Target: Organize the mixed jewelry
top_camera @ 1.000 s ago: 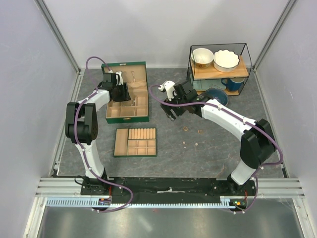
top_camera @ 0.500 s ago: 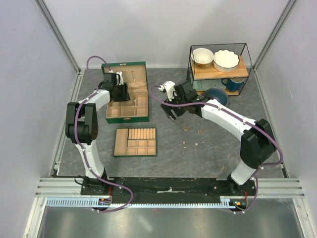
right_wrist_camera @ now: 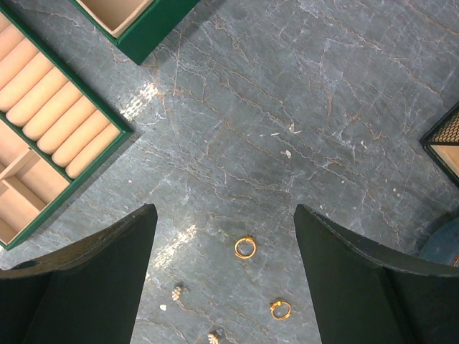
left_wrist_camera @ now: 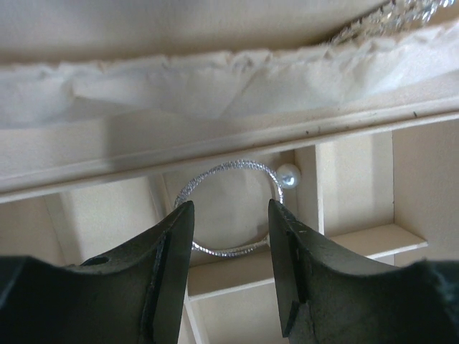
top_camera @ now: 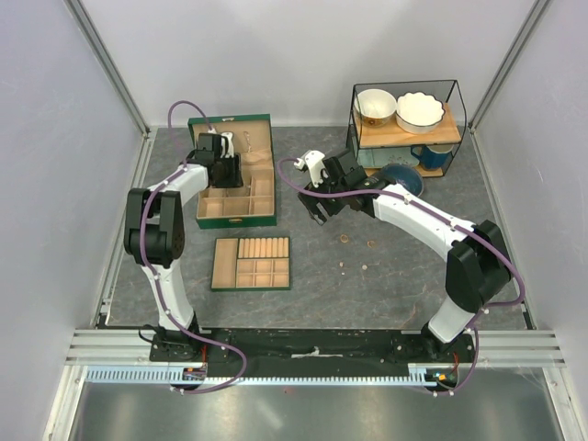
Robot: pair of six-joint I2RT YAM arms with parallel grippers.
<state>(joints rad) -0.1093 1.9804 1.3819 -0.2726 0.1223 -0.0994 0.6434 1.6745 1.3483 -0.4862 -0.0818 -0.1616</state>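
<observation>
In the left wrist view a thin silvery bangle hoop [left_wrist_camera: 237, 164] lies in a tan compartment of the green box [top_camera: 264, 217], with a small pearl stud [left_wrist_camera: 288, 175] beside it. My left gripper [left_wrist_camera: 229, 208] hovers just over the hoop, jaws apart and about as wide as the hoop, gripping nothing. From above, the left gripper [top_camera: 224, 171] sits over the box's middle. My right gripper [right_wrist_camera: 224, 209] is wide open above the table. Below it lie two gold rings [right_wrist_camera: 245, 247] [right_wrist_camera: 280, 309] and two pale studs [right_wrist_camera: 176, 292] [right_wrist_camera: 213, 335]. The same pieces [top_camera: 343, 239] lie right of my right gripper [top_camera: 322, 208].
A separate green tray [top_camera: 251, 264] with tan roll slots and compartments lies in front of the box. A wire rack [top_camera: 404, 124] at the back right holds two bowls and a blue mug [top_camera: 430, 156], and a blue bowl [top_camera: 400, 175] sits in front of it.
The left arm has barely moved. The right arm has stayed put.
</observation>
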